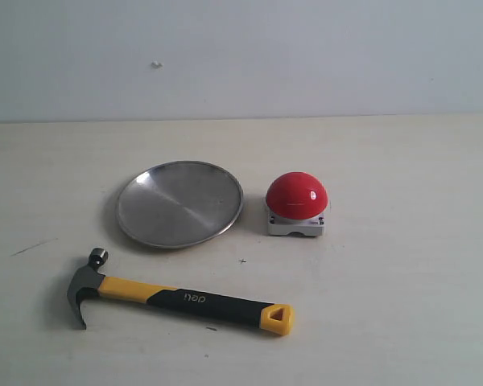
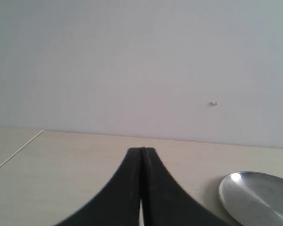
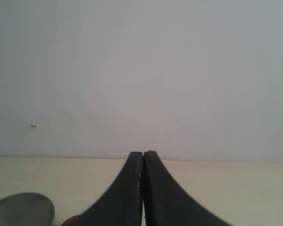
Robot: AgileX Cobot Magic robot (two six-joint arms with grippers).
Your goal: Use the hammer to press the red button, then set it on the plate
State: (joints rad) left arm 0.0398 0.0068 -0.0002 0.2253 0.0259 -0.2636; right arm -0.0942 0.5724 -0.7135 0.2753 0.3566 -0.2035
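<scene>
The hammer (image 1: 185, 296) lies flat on the table near the front, dark head to the left, yellow end to the right. Behind it sits the round silvery plate (image 1: 179, 203), with the red button (image 1: 296, 195) on its grey base just to the right of it. Neither arm shows in the exterior view. My left gripper (image 2: 142, 149) is shut with nothing in it; the plate's rim (image 2: 254, 197) lies off to one side of it. My right gripper (image 3: 143, 153) is shut and empty too, with the plate's edge (image 3: 23, 209) and a sliver of the red button (image 3: 71, 220) beside it.
A pale wooden table (image 1: 402, 305) carries everything. A plain light wall (image 1: 241, 56) rises behind its far edge, with a small mark (image 1: 155, 64) on it.
</scene>
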